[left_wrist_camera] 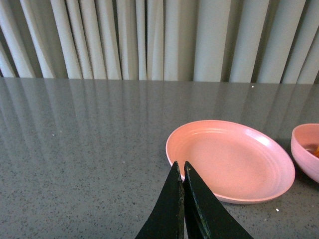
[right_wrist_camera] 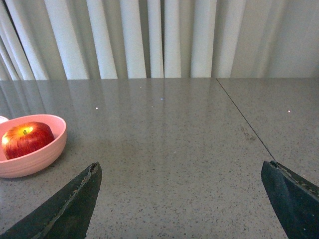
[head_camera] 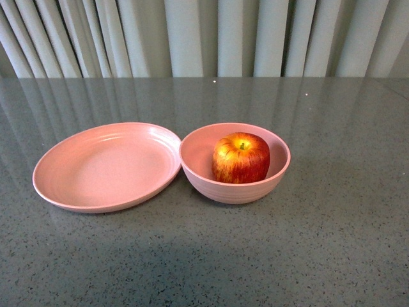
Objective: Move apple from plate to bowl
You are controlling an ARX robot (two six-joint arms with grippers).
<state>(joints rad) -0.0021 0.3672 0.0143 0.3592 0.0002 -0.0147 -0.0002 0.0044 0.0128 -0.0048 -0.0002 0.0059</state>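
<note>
The red apple [head_camera: 241,158] with a yellow patch at its stem sits inside the deep pink bowl [head_camera: 235,187]. Touching the bowl's left side lies the wide shallow pink plate [head_camera: 107,167], with nothing on it. Neither arm shows in the front view. In the left wrist view my left gripper [left_wrist_camera: 180,165] is shut, its black tips together just short of the plate [left_wrist_camera: 230,160]; the bowl [left_wrist_camera: 306,151] is cut by the picture's edge. In the right wrist view my right gripper [right_wrist_camera: 182,169] stands open over bare table, apart from the bowl [right_wrist_camera: 31,152] and apple [right_wrist_camera: 27,139].
The things rest on a grey speckled tabletop [head_camera: 332,243]. Pale pleated curtains [head_camera: 204,35] hang behind its far edge. A thin seam [right_wrist_camera: 244,119] runs across the table surface in the right wrist view.
</note>
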